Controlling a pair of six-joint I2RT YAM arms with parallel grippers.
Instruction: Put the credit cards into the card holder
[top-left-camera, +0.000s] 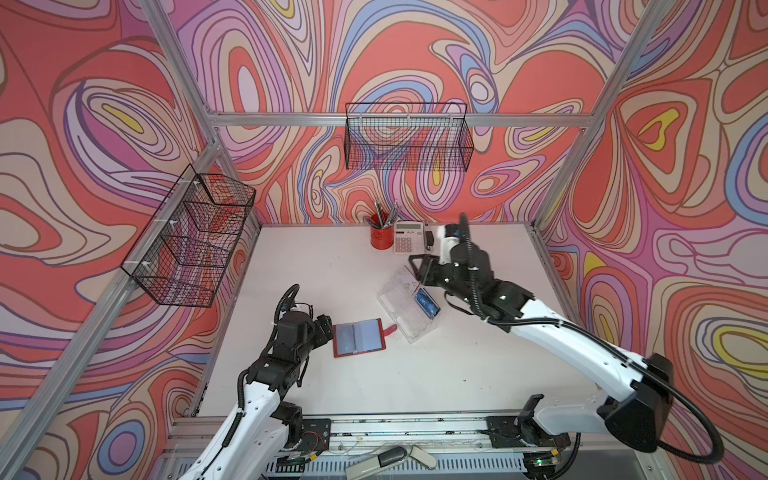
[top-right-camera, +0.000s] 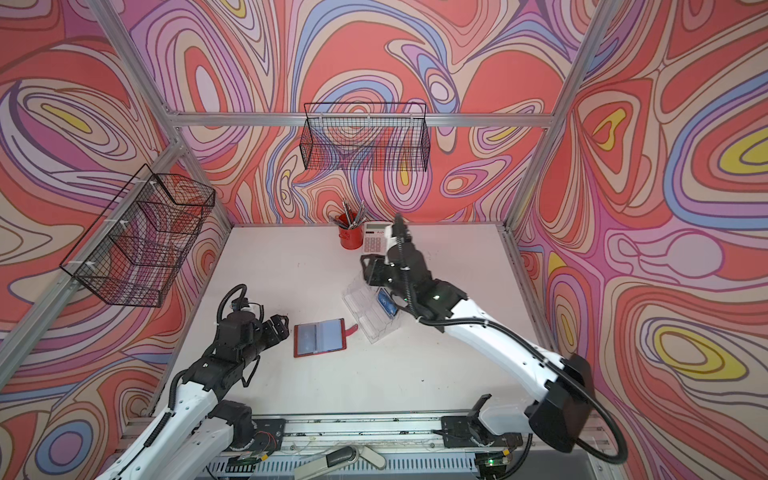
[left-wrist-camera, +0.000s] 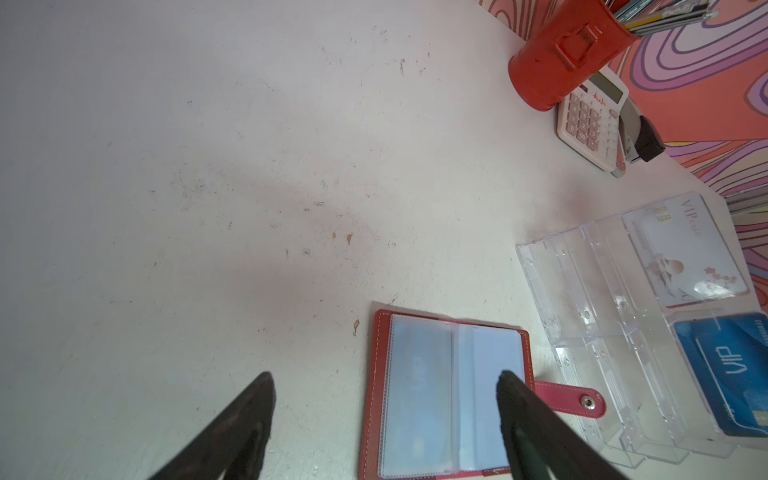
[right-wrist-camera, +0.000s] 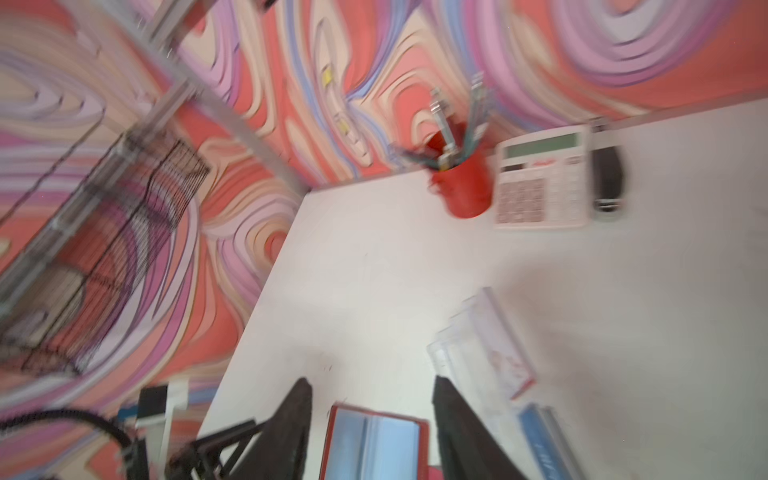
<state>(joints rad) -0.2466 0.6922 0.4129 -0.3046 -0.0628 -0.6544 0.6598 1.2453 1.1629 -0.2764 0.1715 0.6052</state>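
**Left wrist view: left gripper (left-wrist-camera: 384, 384) spread wide at the open card holder (left-wrist-camera: 449, 399)**

In the left wrist view the left gripper's two dark fingers stand far apart with nothing between them. One fingertip (left-wrist-camera: 505, 384) shows over the holder's sleeve page nearest the snap strap, and the other shows over bare table (left-wrist-camera: 208, 166). Whether that fingertip touches the page cannot be told. The red card holder lies open and flat with its clear sleeves facing up. A faint blue card (left-wrist-camera: 417, 374) shows through the sleeve page farther from the strap.

In both top views the holder lies just below the centre of the frame. The left gripper sits just beside the holder's left edge, lower left of centre.

To the right of the holder, near it but not touching, a clear plastic tray (top-left-camera: 401, 309) lies slanted, right of centre. A blue credit card (top-left-camera: 427, 306) marked VIP rests in a compartment on the tray's right side. A white card (left-wrist-camera: 690, 257), also marked VIP, lies in the compartment next to it, toward the tray's upper end in the top views.

The right gripper (top-left-camera: 417, 268) shows over that upper end of the tray, well apart from the holder. Its jaws are parted and empty. The right wrist view is blurred, but white table is visible between the two fingers, with the open holder beyond them.
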